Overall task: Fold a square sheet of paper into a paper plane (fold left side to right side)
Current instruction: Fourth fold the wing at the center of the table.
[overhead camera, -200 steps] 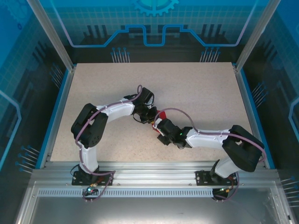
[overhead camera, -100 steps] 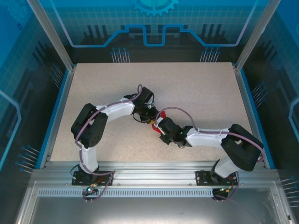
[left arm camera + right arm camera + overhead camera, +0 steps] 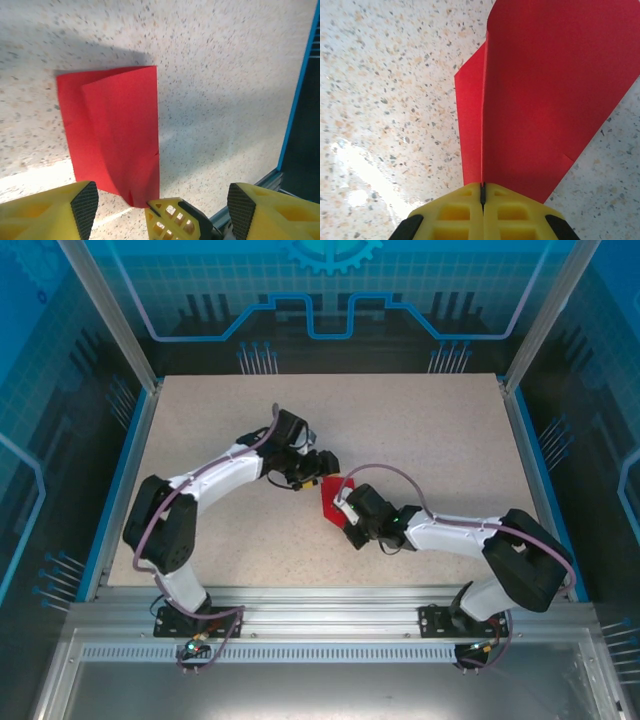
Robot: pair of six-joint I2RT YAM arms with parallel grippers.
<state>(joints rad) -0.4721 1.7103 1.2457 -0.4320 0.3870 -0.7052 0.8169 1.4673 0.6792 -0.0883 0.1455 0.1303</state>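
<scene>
Here, right claw (image 3: 482, 194) tight on paper (image 3: 550, 90)

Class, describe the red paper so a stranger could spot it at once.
Start at the speckled table. Near its middle sits the paper, pinched at one edge by the right gripper. It alone is bright red, folded over on itself.

At the bottom centre of the frame the right gripper (image 3: 482, 194) had its yellow fingers pressed together on the edge of the red paper sheet (image 3: 545, 90). The sheet rose doubled toward the upper right (a second layer peeked out on its left) over the speckled table (image 3: 385, 75).
</scene>
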